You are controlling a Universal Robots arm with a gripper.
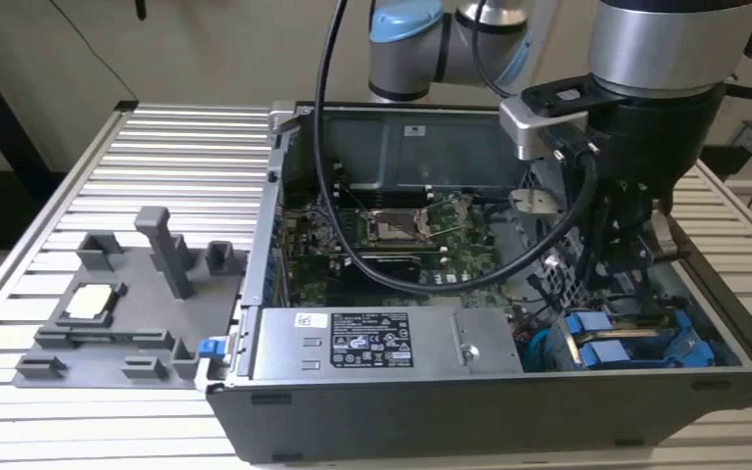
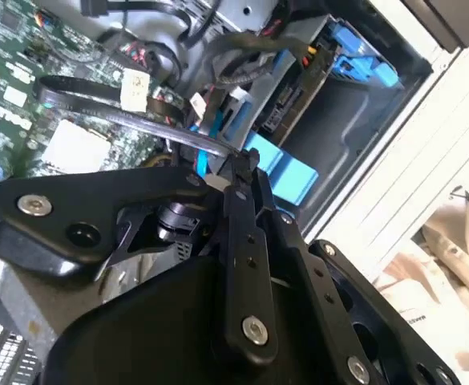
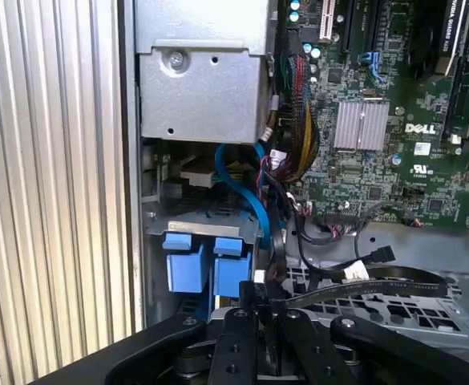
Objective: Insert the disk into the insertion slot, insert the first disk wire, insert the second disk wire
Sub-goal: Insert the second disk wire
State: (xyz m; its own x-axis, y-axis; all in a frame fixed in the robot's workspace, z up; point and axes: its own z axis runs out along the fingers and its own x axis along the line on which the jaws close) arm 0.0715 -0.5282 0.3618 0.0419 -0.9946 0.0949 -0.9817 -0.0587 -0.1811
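One slatted aluminium table carries everything, and on it stands an open computer case with the arm reaching down into the end at the exterior view's right. That view also takes in a grey plastic fixture lying on the table beside the case, at the exterior view's left. Inside the case, the silver labelled power-supply box lies along the front wall, with the green motherboard behind it.

Both wrist views look closer into the drive corner. In the first wrist view the disk sits in the insertion slot of the dark-grey cage, its blue carrier end facing out, just beside a second blue-carrier drive that lies nearer the case wall. The second wrist view shows the same pair from another angle.

The gripper hangs just beside the disk's blue end, its fingers pinched together on the end of a black flat cable, which arcs away over the perforated cage metal.
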